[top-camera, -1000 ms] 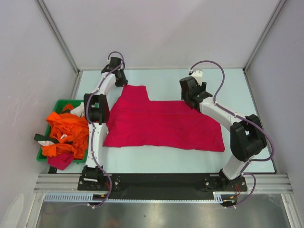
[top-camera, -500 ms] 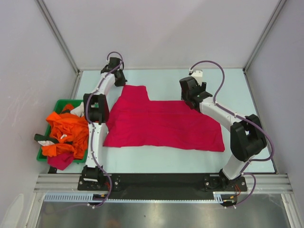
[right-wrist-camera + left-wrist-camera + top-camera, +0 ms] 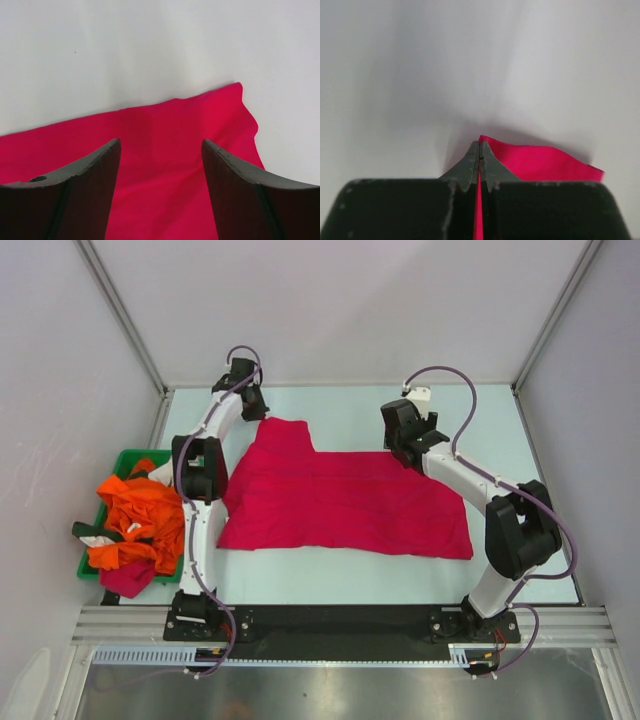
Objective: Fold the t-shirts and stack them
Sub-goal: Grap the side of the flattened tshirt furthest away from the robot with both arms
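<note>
In the top view, the crimson t-shirt [image 3: 340, 502] lies spread flat on the counter [image 3: 350, 565] between the two arms, with one sleeve reaching toward the far left. The left end effector [image 3: 254, 410] sits at that far-left sleeve corner. The right end effector [image 3: 404, 443] is over the shirt's far right edge. The orange t-shirts [image 3: 140, 520] are heaped in the green tray [image 3: 121, 455] at the left.

The left wrist view shows what the overhead cannot: the jaws are pinched together on a thin fold of crimson cloth, which rises from the counter just right of them.

The right wrist view shows the fingers standing wide apart with nothing between them. They straddle the cloth near its far corner, hovering above it without touching.

The first fold looks to be starting, with only one far corner gripped. The next move likely calls for the right end effector to drop and close on its corner. Both arms would then lift evenly and carry the far edge toward the near edge.
</note>
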Robot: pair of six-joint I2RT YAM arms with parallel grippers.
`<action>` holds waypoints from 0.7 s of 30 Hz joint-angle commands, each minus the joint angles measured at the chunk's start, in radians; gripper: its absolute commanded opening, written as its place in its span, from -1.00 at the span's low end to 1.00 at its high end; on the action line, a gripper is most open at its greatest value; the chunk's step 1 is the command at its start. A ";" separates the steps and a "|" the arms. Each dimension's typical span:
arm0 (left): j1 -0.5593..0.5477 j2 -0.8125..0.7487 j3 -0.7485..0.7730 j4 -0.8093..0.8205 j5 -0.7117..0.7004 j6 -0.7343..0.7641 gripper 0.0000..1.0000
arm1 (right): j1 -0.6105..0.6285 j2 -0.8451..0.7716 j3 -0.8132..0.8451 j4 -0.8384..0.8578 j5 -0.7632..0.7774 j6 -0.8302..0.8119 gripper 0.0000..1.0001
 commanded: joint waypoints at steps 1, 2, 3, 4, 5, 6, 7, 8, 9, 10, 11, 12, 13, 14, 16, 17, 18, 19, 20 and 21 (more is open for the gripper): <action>-0.029 -0.200 -0.066 0.031 -0.012 0.015 -1.00 | -0.079 0.017 0.062 -0.033 0.001 0.060 0.42; -0.036 -0.235 -0.091 0.035 -0.018 0.015 -1.00 | -0.101 0.017 0.066 -0.053 -0.004 0.070 0.42; -0.040 -0.250 -0.138 0.041 -0.019 0.015 -1.00 | -0.130 0.022 0.069 -0.062 -0.013 0.086 0.42; -0.041 -0.264 -0.160 0.052 -0.019 0.015 -1.00 | -0.188 0.023 0.071 -0.073 -0.041 0.109 0.42; -0.043 -0.286 -0.177 0.055 -0.023 0.015 -1.00 | -0.225 0.026 0.073 -0.093 -0.055 0.124 0.41; -0.044 -0.292 -0.198 0.058 -0.027 0.013 -1.00 | -0.254 0.029 0.077 -0.099 -0.071 0.136 0.40; -0.044 -0.294 -0.201 0.061 -0.027 0.016 -1.00 | -0.282 0.040 0.080 -0.105 -0.110 0.146 0.39; -0.044 -0.297 -0.203 0.060 -0.027 0.015 -1.00 | -0.325 0.052 0.085 -0.114 -0.124 0.161 0.37; -0.044 -0.298 -0.203 0.061 -0.027 0.015 -1.00 | -0.339 0.062 0.097 -0.121 -0.136 0.163 0.36; -0.044 -0.298 -0.201 0.060 -0.026 0.012 -1.00 | -0.348 0.091 0.109 -0.124 -0.135 0.163 0.34; -0.046 -0.298 -0.200 0.060 -0.026 0.012 -1.00 | -0.356 0.109 0.122 -0.130 -0.136 0.152 0.34; -0.046 -0.295 -0.192 0.060 -0.024 0.010 -1.00 | -0.357 0.124 0.135 -0.134 -0.148 0.147 0.34; -0.049 -0.294 -0.188 0.057 -0.027 0.009 -1.00 | -0.359 0.158 0.169 -0.145 -0.150 0.147 0.34; -0.053 -0.292 -0.185 0.057 -0.029 0.010 -1.00 | -0.357 0.170 0.180 -0.148 -0.154 0.144 0.33; -0.062 -0.283 -0.172 0.054 -0.030 0.010 -0.99 | -0.356 0.209 0.209 -0.145 -0.171 0.141 0.33; -0.066 -0.278 -0.168 0.051 -0.033 0.009 -1.00 | -0.357 0.221 0.221 -0.153 -0.176 0.143 0.33; -0.069 -0.274 -0.165 0.049 -0.035 0.009 -1.00 | -0.357 0.232 0.230 -0.156 -0.185 0.144 0.33; -0.075 -0.272 -0.165 0.048 -0.039 0.010 -1.00 | -0.357 0.241 0.247 -0.161 -0.188 0.147 0.33; -0.076 -0.272 -0.166 0.048 -0.042 0.010 -1.00 | -0.359 0.256 0.253 -0.161 -0.191 0.150 0.33; -0.079 -0.271 -0.166 0.045 -0.044 0.009 -1.00 | -0.359 0.264 0.260 -0.158 -0.193 0.152 0.33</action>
